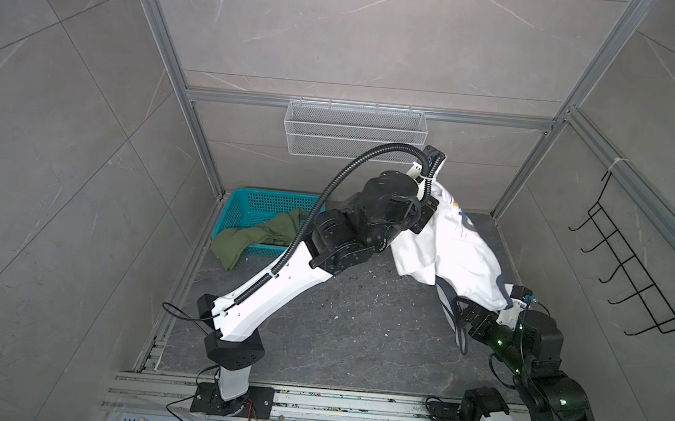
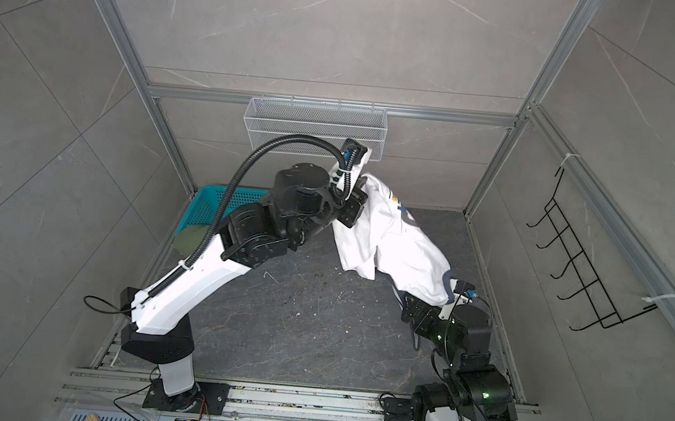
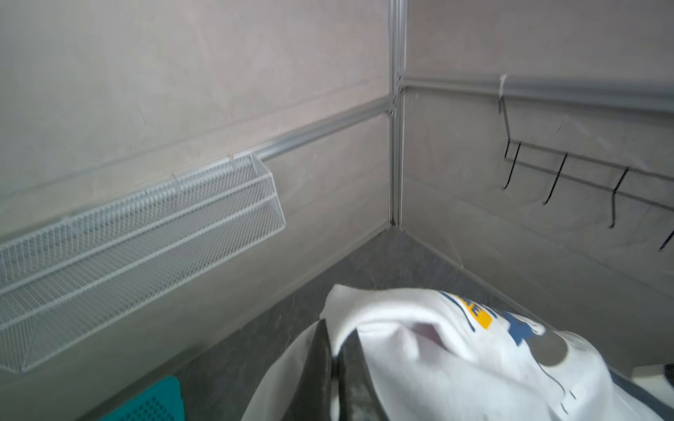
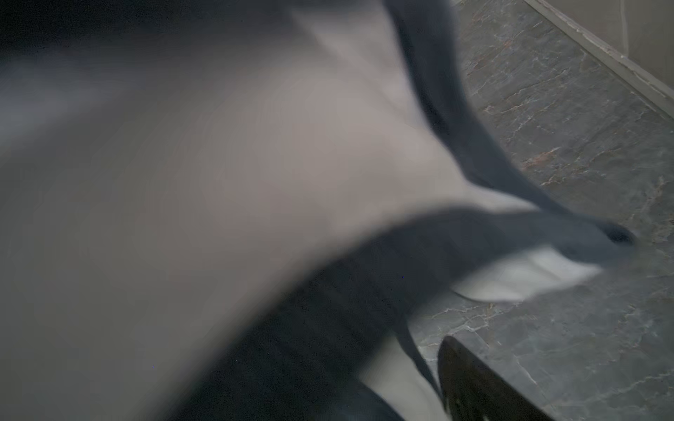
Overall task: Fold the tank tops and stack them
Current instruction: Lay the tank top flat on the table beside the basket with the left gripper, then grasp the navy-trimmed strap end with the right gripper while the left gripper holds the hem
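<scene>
1. Right arm [image 1: 541, 346]: nearest item, low over the counter [image 1: 359, 326].
2. Right jaws: spread wide, buried under the lower end of the white top [image 1: 465, 252]. In the right wrist view one finger [image 4: 474, 386] shows bare above the counter and the other is hidden by blurred cloth [image 4: 219, 164]. Cannot tell whether any cloth lies between them.
3. White top: strung from the left jaws down to the right jaws, draped over the right wrist. The blue-and-yellow print [image 3: 481, 317] sits just beside the left jaws. A navy strap [image 1: 462, 343] dangles beside the right jaws.
4. Left arm [image 1: 279, 289]: raised, reaching across the middle.
5. Left jaws: closed on the white top's upper edge, with cloth bunched over the dark fingers [image 3: 317, 371].
6. Green top [image 1: 258, 236]: well apart from both jaws, beyond the left arm on the side away from the right jaws. It hangs half out of the basket [image 1: 240, 211] onto the counter.
7. Mesh shelf [image 1: 355, 132]: on the back wall, beyond the left jaws.
8. Hook rack [image 1: 631, 270]: on the side wall, outward of the right jaws.
</scene>
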Available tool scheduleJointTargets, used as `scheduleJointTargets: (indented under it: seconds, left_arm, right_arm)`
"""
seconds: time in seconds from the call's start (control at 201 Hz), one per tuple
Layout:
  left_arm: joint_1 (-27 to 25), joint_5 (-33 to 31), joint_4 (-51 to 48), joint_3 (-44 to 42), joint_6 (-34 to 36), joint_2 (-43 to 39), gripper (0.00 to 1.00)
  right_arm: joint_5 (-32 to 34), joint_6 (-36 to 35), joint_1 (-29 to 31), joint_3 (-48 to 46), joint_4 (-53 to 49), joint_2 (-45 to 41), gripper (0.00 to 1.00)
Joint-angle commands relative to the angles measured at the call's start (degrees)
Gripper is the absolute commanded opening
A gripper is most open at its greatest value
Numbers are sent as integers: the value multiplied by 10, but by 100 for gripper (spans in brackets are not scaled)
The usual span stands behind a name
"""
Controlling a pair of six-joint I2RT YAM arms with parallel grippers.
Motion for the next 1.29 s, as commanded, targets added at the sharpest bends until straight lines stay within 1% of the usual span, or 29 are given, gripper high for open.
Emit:
scheduleJointTargets:
  seconds: [0.0,0.025,0.04,0.164,0.199,0.244,0.304,0.334,0.418,0.508,0.587,0.627,0.682,0.757,0.856,0.981,1.041,1.095,1.155,1.25,1.284]
  left_arm:
    - [69,7,-86,-56,-172,0,0]
    - [82,7,-96,-86,-200,-5,0]
    - [90,23,-101,-107,-215,-8,0]
    - [163,82,-92,-312,-315,-53,1]
    - [184,99,-83,-365,-331,-64,9]
    - [207,111,-81,-413,-341,-71,25]
    - [229,126,-94,-453,-338,-70,49]
    - [230,120,-106,-462,-330,-69,57]
    - [211,106,-129,-474,-301,-72,67]
    - [149,50,-140,-484,-295,-88,75]
    - [101,34,-149,-491,-316,-93,77]
    - [89,43,-146,-501,-329,-94,77]
    - [85,45,-138,-524,-345,-93,77]
    - [93,38,-116,-557,-349,-93,77]
    - [106,40,-73,-588,-342,-91,78]
    - [144,97,-11,-620,-328,-70,78]
    - [156,97,6,-624,-322,-58,77]
    - [166,95,17,-620,-312,-45,75]
    - [183,97,31,-615,-303,-30,69]
    - [222,107,39,-606,-297,-9,50]
    - [236,101,46,-607,-292,-8,46]
  right_arm:
    - [-4,-3,1,8,-13,6,99]
    - [-4,-5,2,8,-15,9,99]
    - [-4,-7,2,9,-16,11,99]
    - [-6,-14,1,9,-25,25,99]
    - [-7,-14,2,8,-24,28,99]
    - [-11,-15,2,7,-24,36,99]
    - [-17,-14,1,6,-23,50,99]
    - [-20,-15,2,5,-21,59,98]
    - [-28,-15,2,4,-18,82,98]
    - [-41,-15,2,0,-11,106,97]
    - [-57,-11,1,-6,-1,125,96]
    - [-67,-6,2,-13,11,139,95]
    - [-81,2,2,-19,27,158,94]
    - [-99,11,2,-24,56,193,92]
    - [-102,19,2,-21,86,250,90]
    - [-120,27,2,-17,121,320,85]
    - [-128,33,4,-22,145,343,85]
    - [-128,34,6,-26,163,363,85]
    - [-126,32,8,-25,178,388,85]
    - [-123,30,9,-13,201,436,83]
    - [-124,28,10,-7,209,456,82]
